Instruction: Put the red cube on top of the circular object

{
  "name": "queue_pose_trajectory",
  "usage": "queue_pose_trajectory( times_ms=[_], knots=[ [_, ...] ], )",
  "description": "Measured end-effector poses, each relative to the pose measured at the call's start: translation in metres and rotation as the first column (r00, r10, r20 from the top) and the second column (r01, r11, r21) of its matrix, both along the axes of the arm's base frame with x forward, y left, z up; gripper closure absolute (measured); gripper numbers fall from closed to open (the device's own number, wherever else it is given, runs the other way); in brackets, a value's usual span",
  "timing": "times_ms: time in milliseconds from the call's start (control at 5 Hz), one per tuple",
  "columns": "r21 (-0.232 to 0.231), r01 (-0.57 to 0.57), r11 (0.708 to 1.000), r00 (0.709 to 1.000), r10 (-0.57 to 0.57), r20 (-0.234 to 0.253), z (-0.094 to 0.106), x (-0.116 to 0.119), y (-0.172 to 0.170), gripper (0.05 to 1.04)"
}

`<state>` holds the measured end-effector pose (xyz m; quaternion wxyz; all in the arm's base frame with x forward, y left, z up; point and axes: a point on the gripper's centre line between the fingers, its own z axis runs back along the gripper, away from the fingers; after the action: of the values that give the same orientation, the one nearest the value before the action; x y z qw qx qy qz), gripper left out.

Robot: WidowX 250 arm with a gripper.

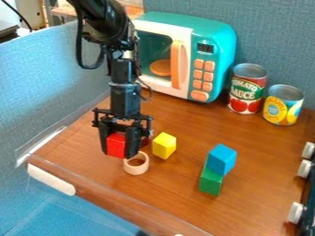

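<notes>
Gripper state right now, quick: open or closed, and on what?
Gripper: closed on the red cube, one finger on either side of it, beside the wooden ring.

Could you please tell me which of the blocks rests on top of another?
The blue block: it alone sits on another, the green block.
</notes>
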<state>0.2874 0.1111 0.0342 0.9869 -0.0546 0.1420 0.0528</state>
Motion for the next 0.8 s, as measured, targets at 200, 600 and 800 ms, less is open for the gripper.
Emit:
queue_pose_trajectory(
  times_ms=[200, 600, 800],
  knots=[
    [0.015, 0.052, 0.999, 0.998, -0.053, 0.023, -0.002, 0.009, -0.016, 0.462],
    [0.072, 0.099, 0.992, 0.989, -0.106, 0.099, 0.007, 0.022, -0.035, 0.462],
    [0.067, 0.064, 0.996, 0.994, -0.069, 0.083, 0.004, 0.017, -0.024, 0.462]
  ],
)
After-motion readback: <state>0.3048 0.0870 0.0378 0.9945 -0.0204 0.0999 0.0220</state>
